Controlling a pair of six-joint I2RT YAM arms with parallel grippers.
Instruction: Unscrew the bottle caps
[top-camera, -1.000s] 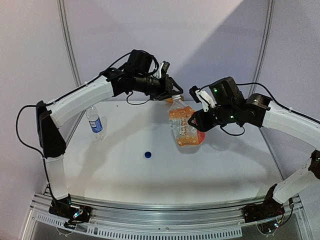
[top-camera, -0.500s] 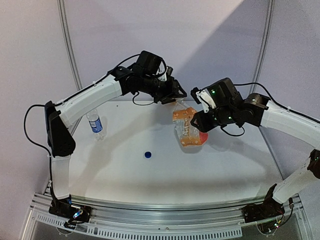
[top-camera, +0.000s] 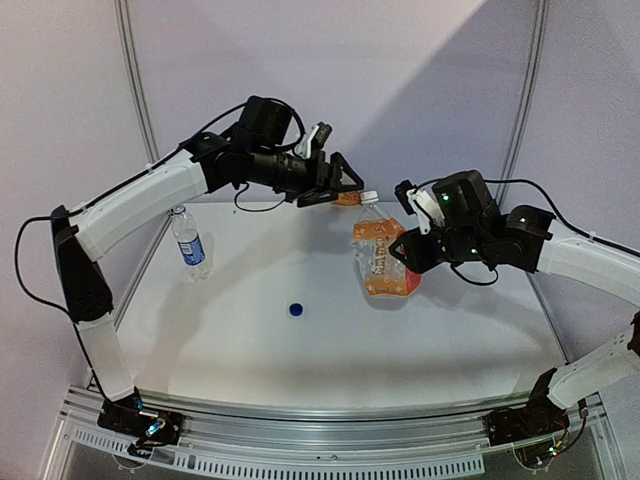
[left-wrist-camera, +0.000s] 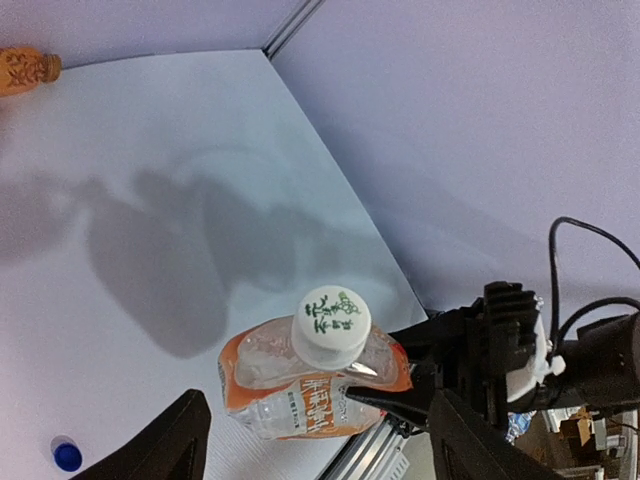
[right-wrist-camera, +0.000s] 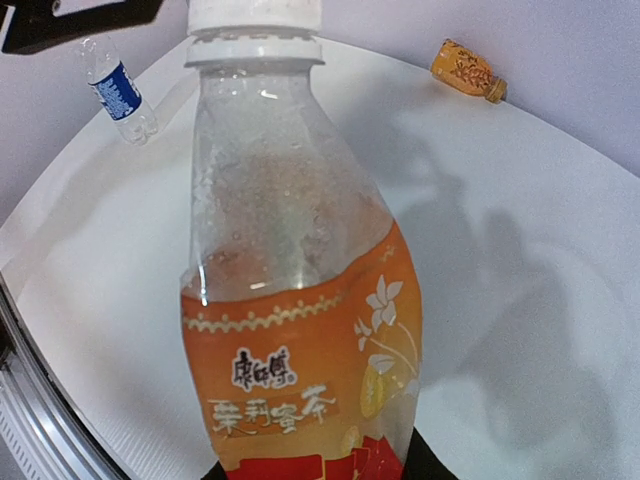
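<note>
Top external view: L gripper (top-camera: 344, 190) hangs in the air just beside the white cap (top-camera: 369, 197) of the orange bottle (top-camera: 385, 262), on the cap's left side, jaws spread. R gripper (top-camera: 408, 254) is clamped on that bottle's lower body from the right and holds it tilted, neck toward the L arm. Can't tell if the base touches the table (top-camera: 450, 340). Water bottle (top-camera: 188, 240) stands upright well apart at the far left of the table, w/ blue label. Blue cap (top-camera: 295, 309) lies loose on the table btwn the two bottles, nearer the front, touching neither. Small orange bottle (top-camera: 348, 199) shows partly behind the L gripper at the back edge. L wrist view: two dark fingers (left-wrist-camera: 175, 440) wide apart at the bottom of frame; white cap (left-wrist-camera: 333, 325) w/ green print sits on the bottle neck ahead of them, centred btwn, not touched. Blue cap (left-wrist-camera: 67, 456) shows bottom left, small orange bottle (left-wrist-camera: 25, 70) lies on its side top left. R wrist view: orange bottle (right-wrist-camera: 300, 380) fills the frame, R fingers (right-wrist-camera: 420, 465) just a bit of dark at the bottom edge; upper part clear w/ droplets inside, orange below. Water bottle (right-wrist-camera: 118, 90) top left, small orange bottle (right-wrist-camera: 468, 70) top right.
</note>
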